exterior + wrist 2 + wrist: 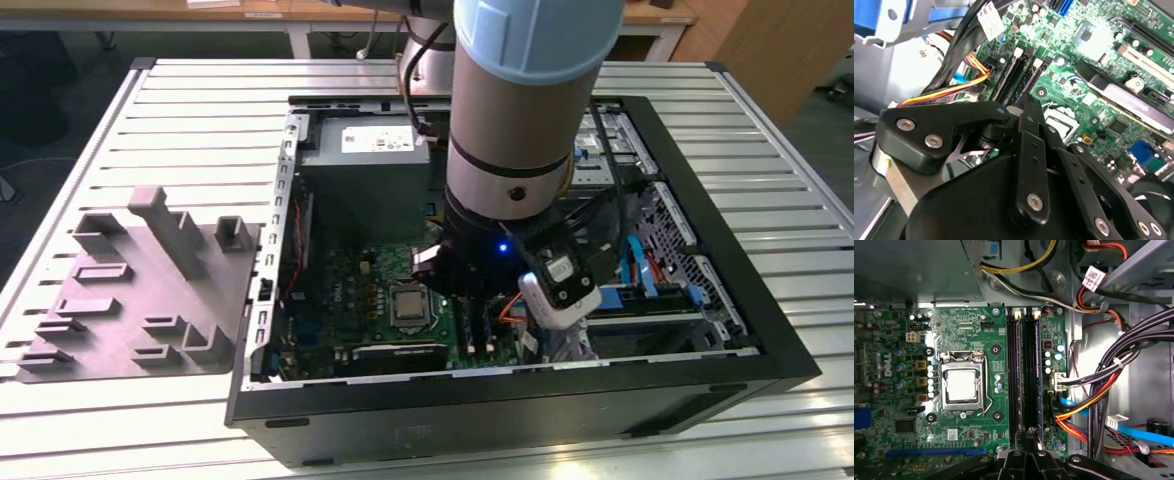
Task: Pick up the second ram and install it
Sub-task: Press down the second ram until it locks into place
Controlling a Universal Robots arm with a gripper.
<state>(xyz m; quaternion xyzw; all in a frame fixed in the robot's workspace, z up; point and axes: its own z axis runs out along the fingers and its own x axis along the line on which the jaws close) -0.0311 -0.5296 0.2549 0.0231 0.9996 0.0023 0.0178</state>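
Sitting upright in its slot, second ram (1037, 385) just beyond pincer (1030, 436)

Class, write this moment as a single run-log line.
arm: reaching inside computer case | gripper: shut, tip over one end of green board memory slots | grasp contents: nothing

A robotics lab or test workshop set up for computer assembly.

An opened desktop computer case (534, 400) lies on a desk (200, 90) of slatted aluminium profiles, with a grey moulded fixture plate (134, 290) beside it and an industrial robot arm (534, 100) reaching into the case. Wooden work tables (160, 12) stand behind, over a dark floor. In the first wrist view, the bare green motherboard (979, 325) and bundled cables (1124, 365) lie exposed.
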